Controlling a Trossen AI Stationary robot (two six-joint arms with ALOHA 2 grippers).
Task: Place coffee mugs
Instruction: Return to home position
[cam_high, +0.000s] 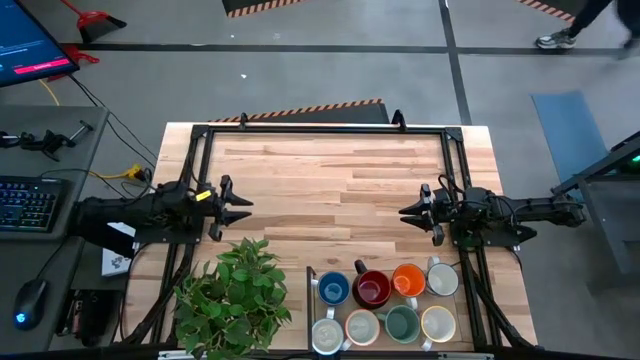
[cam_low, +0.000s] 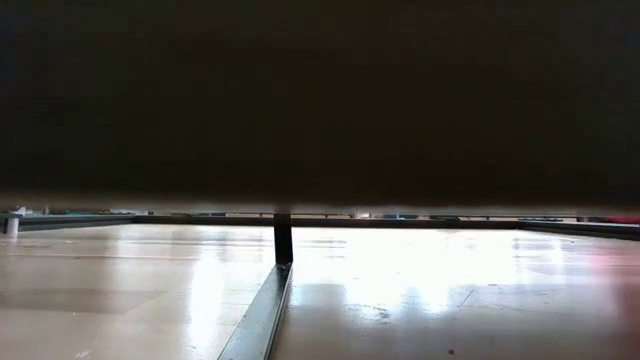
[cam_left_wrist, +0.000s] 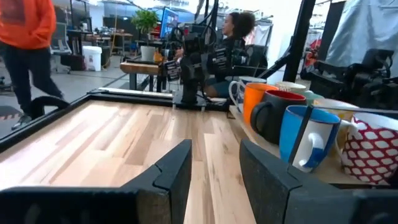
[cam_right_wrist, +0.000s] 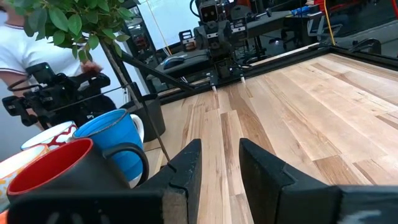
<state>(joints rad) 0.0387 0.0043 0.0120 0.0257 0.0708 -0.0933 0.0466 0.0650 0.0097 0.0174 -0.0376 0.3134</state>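
Seen from overhead, a light wooden table (cam_high: 330, 170) has a black metal frame around its edges. One dark robot arm reaches in over each short side.

The left gripper (cam_high: 246, 209) hangs just inside the table's left edge, about halfway along it. Its two fingers (cam_left_wrist: 177, 171) are partly open, with a clear gap between them, and hold nothing. The right gripper (cam_high: 405, 212) hangs just inside the right edge, facing the left one across bare wood. Its fingers (cam_right_wrist: 186, 165) are also partly open and empty.

Eight mugs stand close together in two rows of four on a low shelf (cam_left_wrist: 339, 178). The shelf sits at the table's near edge, toward the near right corner.
- **Back row, left to right:** a blue mug (cam_high: 333, 290), a red mug (cam_high: 372, 289), an orange mug (cam_high: 408, 280) and a white mug (cam_high: 442, 280).
- **Front row, left to right:** a patterned mug (cam_high: 326, 335), a cream mug (cam_high: 362, 326), a green mug (cam_high: 402, 323) and a pale mug (cam_high: 438, 322).

Neither gripper touches a mug. A leafy potted plant (cam_high: 235, 295) stands just beside the shelf, toward the near left corner.

Beyond the table, a person in an orange top (cam_left_wrist: 28, 25) stands on the floor.
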